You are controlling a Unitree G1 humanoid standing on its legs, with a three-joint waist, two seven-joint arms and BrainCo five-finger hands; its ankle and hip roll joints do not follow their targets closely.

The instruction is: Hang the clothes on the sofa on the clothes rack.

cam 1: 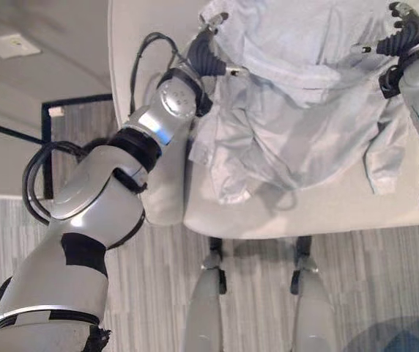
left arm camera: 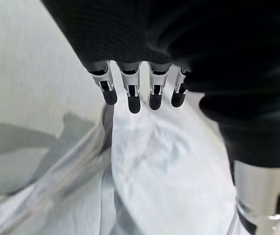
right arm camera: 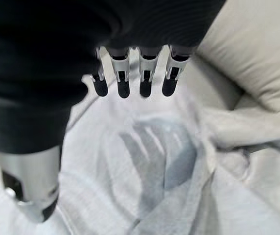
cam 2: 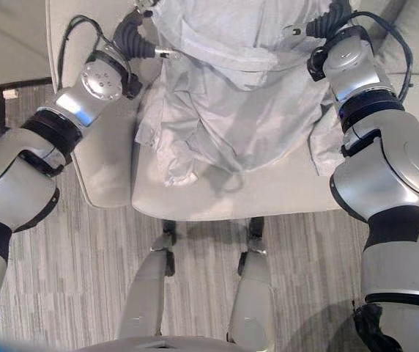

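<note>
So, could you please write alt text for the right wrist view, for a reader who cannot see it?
The right hand hangs open, fingers straight, above a crumpled pale grey shirt on a beige sofa, not touching it. The hand's shadow falls on the cloth beneath, and a sofa cushion rises beside the shirt.

1 garment (cam 2: 231,95), 1 sofa (cam 2: 217,198), 2 hands.

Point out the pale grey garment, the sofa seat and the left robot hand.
Crumpled pale grey fabric garment (cam 2: 231,125), right eye view, middle folds.
Light beige sofa seat (cam 2: 268,194), right eye view, bare front cushion.
Left robot hand (left arm camera: 130,93), left wrist view, a finger.
</note>
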